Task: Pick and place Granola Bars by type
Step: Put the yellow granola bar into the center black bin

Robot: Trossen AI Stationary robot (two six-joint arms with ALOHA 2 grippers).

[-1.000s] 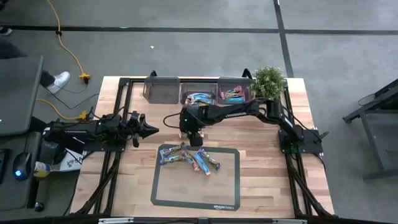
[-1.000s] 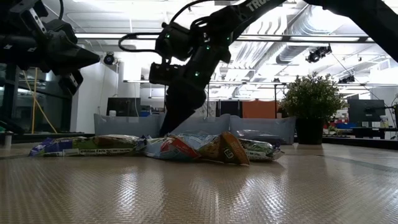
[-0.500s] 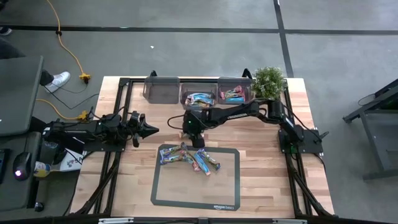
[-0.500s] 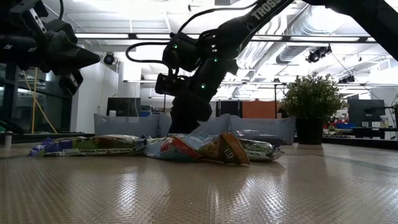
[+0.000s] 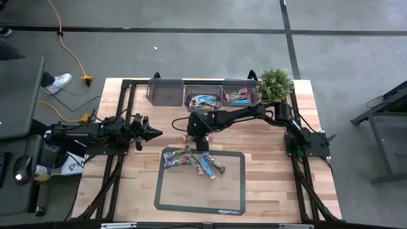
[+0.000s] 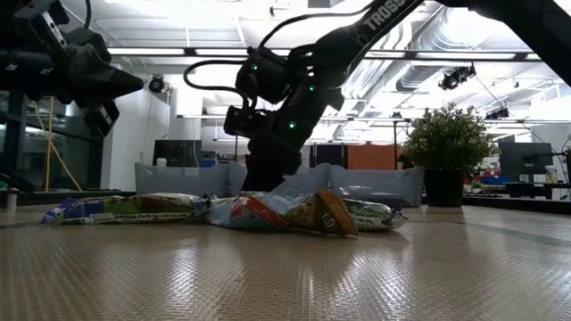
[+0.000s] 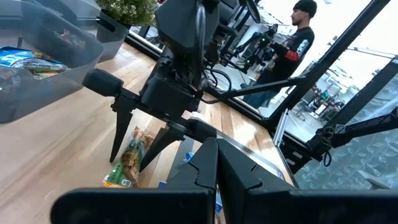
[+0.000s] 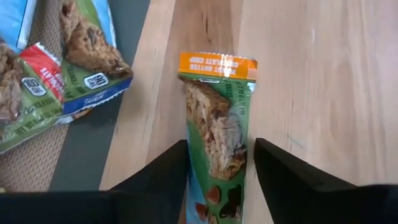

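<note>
A green granola bar with an orange end [image 8: 217,124] lies flat on the bare wood just past the mat's far edge. My right gripper [image 8: 221,144] points steeply down over it, open, one finger on each long side of the bar [image 7: 126,168]. Several more granola bars [image 5: 194,162] lie heaped on the grey mat [image 5: 232,191]. My left gripper [image 5: 156,133] is shut and empty, level above the table's left side.
Three clear bins line the far edge: one empty [image 5: 165,91], one with blue bars [image 5: 203,100], one with pink and blue bars [image 5: 240,97]. A potted plant [image 5: 275,83] stands at the far right. A person shows in the room beyond [image 7: 298,37].
My right gripper has come down toward the green bar on the wood and shifted slightly toward the mat. The bars and my left arm have kept still.
</note>
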